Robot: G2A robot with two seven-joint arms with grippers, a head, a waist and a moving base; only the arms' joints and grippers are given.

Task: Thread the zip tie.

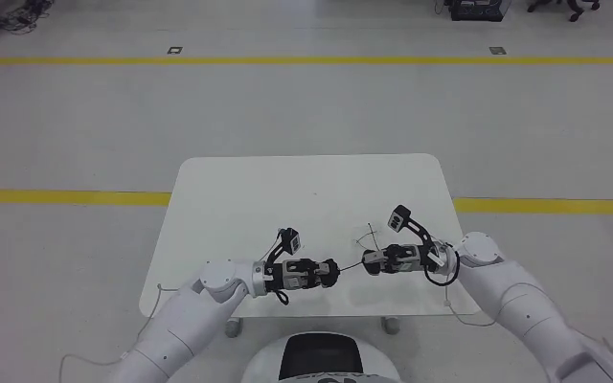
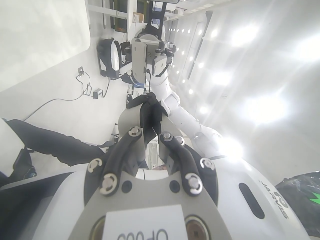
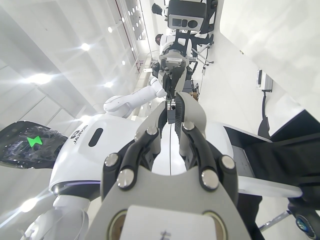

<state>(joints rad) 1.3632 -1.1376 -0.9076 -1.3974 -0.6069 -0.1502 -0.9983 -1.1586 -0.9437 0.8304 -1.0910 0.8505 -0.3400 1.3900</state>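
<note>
A thin black zip tie (image 1: 351, 264) spans the short gap between my two grippers, low over the front of the white table (image 1: 306, 187). Separate thin black strands lie on the table towards its middle. My left gripper (image 1: 333, 271) (image 2: 150, 99) is shut on one end, its black pads pressed together. Facing it tip to tip, my right gripper (image 1: 367, 259) (image 3: 172, 102) is closing on the other end. In the right wrist view the strap (image 3: 170, 151) runs back between the fingers.
The table's rounded front edge (image 1: 316, 314) lies just below both arms, with grey floor and a yellow line (image 1: 86, 197) on either side. The far half of the tabletop carries nothing.
</note>
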